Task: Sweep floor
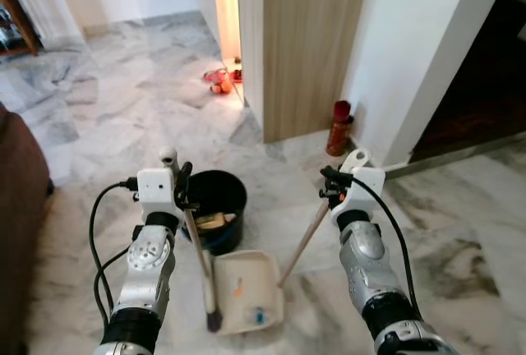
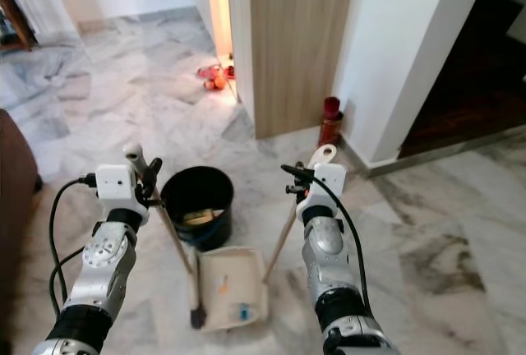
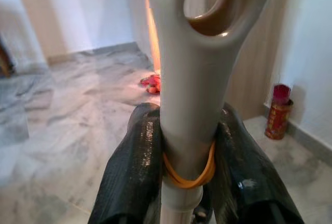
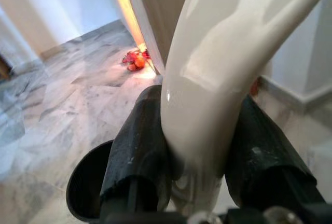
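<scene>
Broom (image 1: 201, 265), clamped by your left gripper (image 1: 182, 184); dustpan (image 1: 249, 292), handle pinched by right gripper (image 1: 330, 186). Tip debris into bucket (image 1: 215, 199), keeping pan level.

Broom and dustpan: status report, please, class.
Left gripper shut on broom. Right gripper shut on dustpan handle. Scraps in pan. Bin just behind pan.

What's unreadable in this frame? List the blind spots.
- Contents of the black round bucket: head views, its wall hides most; something pale inside, unidentifiable.
- Small bits in the cream plastic dustpan: too small to identify.
- Dark broom head: tiny, at the dustpan edge.
- Red-orange items by the wooden cabinet: glare, too small.
- Left hand fingertips: hidden behind the cream handle.
</scene>
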You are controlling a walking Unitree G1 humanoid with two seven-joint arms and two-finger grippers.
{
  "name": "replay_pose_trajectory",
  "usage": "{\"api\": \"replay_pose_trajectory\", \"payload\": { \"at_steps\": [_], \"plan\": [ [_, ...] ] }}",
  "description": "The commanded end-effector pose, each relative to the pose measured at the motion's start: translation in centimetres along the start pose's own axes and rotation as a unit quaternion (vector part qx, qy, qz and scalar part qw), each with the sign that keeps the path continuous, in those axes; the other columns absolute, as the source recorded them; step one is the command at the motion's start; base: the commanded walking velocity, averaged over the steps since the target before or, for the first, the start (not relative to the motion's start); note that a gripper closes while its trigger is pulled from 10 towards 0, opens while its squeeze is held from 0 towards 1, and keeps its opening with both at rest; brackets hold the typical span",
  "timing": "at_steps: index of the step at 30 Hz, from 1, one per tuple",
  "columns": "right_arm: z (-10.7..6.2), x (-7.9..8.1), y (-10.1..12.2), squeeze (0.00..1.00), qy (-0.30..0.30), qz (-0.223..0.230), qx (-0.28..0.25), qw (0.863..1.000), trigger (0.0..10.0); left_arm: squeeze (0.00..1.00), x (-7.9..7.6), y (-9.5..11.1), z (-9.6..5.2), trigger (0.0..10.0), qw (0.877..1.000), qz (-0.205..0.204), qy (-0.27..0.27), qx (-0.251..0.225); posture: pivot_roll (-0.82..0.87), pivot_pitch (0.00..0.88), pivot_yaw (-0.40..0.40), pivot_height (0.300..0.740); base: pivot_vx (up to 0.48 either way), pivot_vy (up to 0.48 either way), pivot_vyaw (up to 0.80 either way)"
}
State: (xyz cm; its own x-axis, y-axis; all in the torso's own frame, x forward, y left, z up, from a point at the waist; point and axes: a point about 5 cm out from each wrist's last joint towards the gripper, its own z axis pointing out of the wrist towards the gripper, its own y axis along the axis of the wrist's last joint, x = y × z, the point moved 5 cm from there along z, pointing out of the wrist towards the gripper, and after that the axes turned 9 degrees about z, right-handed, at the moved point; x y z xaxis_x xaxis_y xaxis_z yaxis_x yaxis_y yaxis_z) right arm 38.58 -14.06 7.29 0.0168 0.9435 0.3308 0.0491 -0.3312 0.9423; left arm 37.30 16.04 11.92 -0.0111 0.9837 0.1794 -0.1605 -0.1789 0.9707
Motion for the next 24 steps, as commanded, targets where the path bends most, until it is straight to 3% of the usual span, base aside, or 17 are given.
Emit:
{"api": "replay_pose_trajectory", "payload": {
  "at_steps": [1,19,24],
  "plan": [
    [0.6,0.8,1.5,0.0,0.009,0.009,-0.026,1.0,10.0,0.0,0.0,0.8,0.2,10.0,1.0,-0.009,0.0,-0.014,0.12,0.0,0.038,0.74,0.0,0.311,0.0],
    [0.5,1.1,1.3,0.0,0.014,0.008,-0.024,1.0,10.0,0.0,0.3,0.6,-0.2,10.0,1.0,0.008,-0.005,-0.017,0.12,0.0,0.046,0.74,0.0,0.017,0.0],
    [0.6,1.1,1.3,0.0,0.016,0.008,-0.023,1.0,10.0,0.0,1.6,0.1,-1.1,10.0,0.999,0.029,0.009,-0.011,0.13,0.0,0.048,0.74,0.0,0.0,0.0]
  ]
}}
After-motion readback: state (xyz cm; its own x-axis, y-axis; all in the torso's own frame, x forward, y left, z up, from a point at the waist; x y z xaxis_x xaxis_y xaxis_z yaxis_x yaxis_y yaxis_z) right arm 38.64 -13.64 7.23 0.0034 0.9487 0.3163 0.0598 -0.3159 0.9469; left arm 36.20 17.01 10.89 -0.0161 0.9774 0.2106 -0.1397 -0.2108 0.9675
